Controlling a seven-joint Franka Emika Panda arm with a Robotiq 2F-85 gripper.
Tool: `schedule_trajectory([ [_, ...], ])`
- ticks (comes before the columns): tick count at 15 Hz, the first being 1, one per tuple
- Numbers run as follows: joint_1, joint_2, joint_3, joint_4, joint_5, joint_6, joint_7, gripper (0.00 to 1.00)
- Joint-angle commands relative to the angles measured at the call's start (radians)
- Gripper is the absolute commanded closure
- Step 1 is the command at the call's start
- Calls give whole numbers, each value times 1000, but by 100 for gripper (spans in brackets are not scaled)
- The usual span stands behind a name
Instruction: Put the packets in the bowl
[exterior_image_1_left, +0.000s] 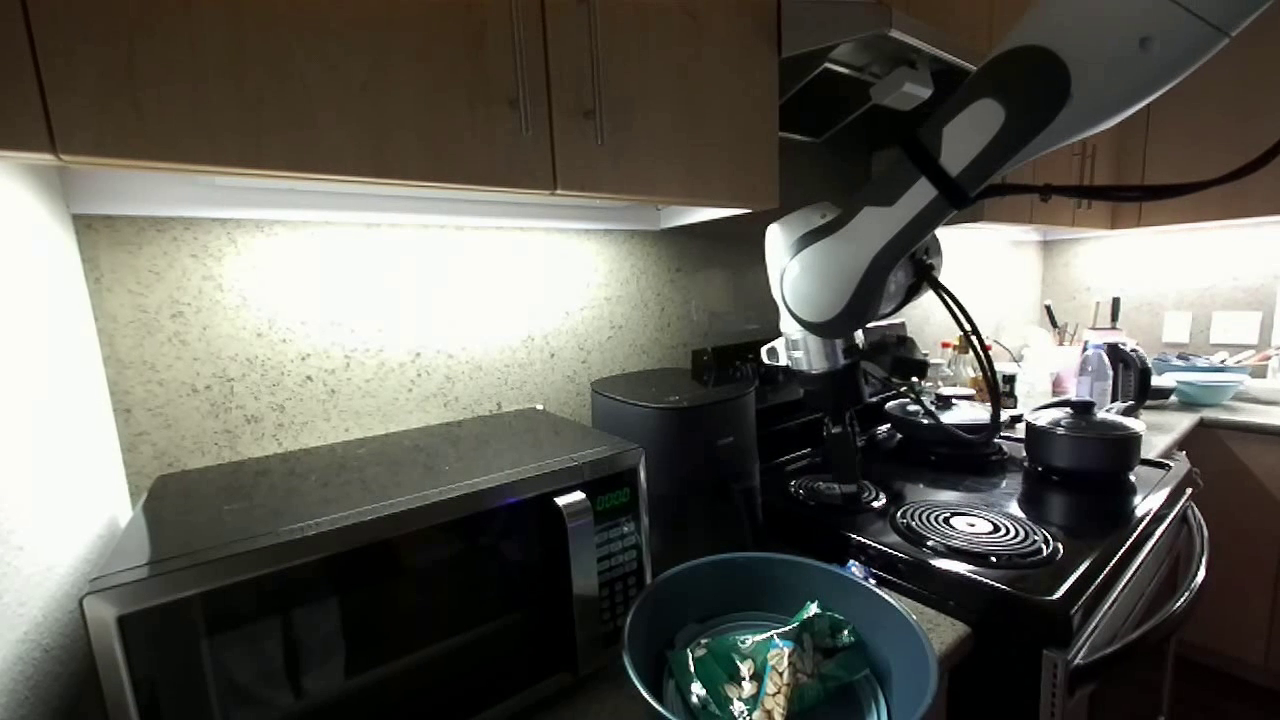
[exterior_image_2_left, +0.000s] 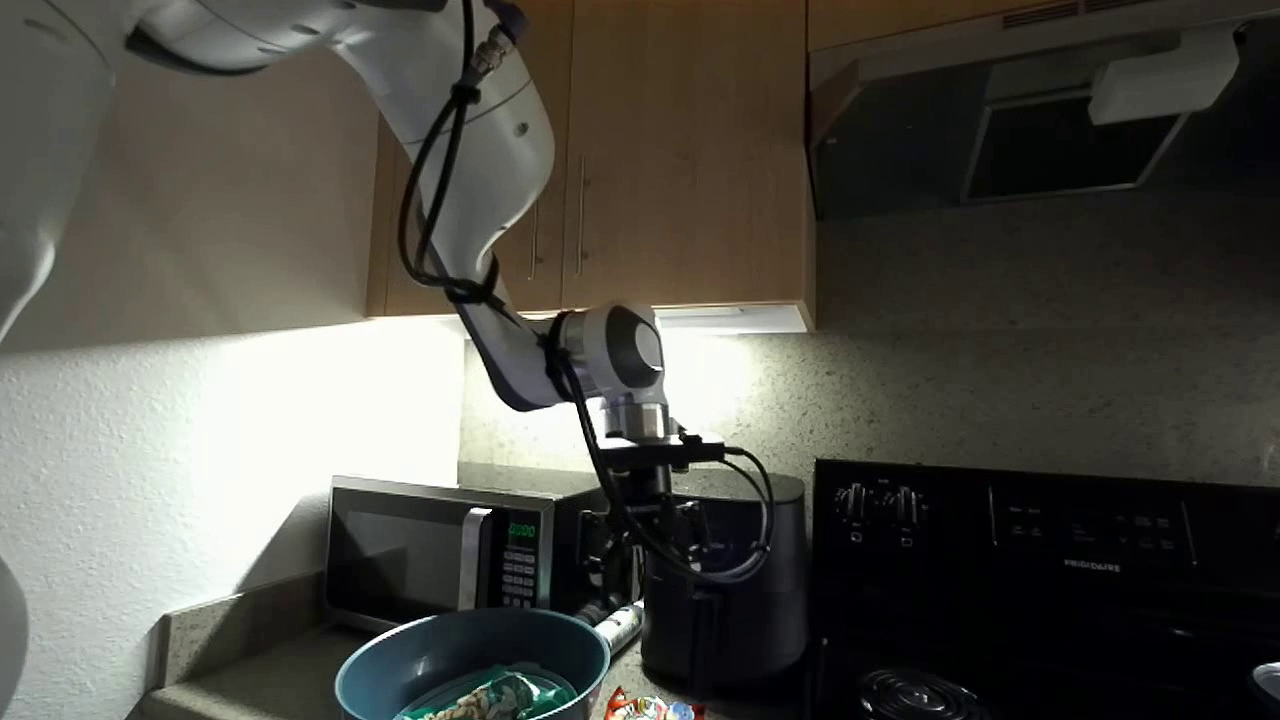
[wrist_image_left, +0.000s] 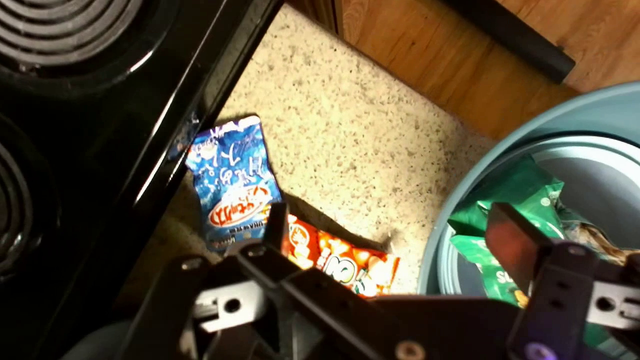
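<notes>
I see the gripper (wrist_image_left: 392, 225) with its fingers (wrist_image_left: 514, 242) wide apart, holding nothing. Below it, on the counter (wrist_image_left: 345, 110), lies the orange-red packet (wrist_image_left: 345, 260), next to the blue packet (wrist_image_left: 232, 175), just beside the stove (wrist_image_left: 115, 125). Speckled surface shows between them and the bowl (wrist_image_left: 595, 112), where the green packet (wrist_image_left: 525, 192) lies.

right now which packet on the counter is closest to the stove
The blue packet, right beside the stove; the orange-red packet lies nearer the bowl.

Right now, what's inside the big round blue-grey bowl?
At least one crinkly green snack packet lies inside the bowl. What's underneath is covered, so I can't see it.
</notes>
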Motion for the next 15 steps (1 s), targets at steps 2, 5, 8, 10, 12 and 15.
schedule_trajectory([
  [2, -45, 41, -30, -39, 70, 124, 22, 0],
  [5, -48, 53, -34, -24, 45, 115, 14, 0],
  [8, -54, 81, -36, -23, 45, 139, 26, 0],
  [10, -54, 82, -36, -21, 45, 139, 28, 0],
  [12, -56, 125, -29, 15, 70, 151, 23, 0],
  [15, -54, 191, -16, 97, 78, 148, 31, 0],
])
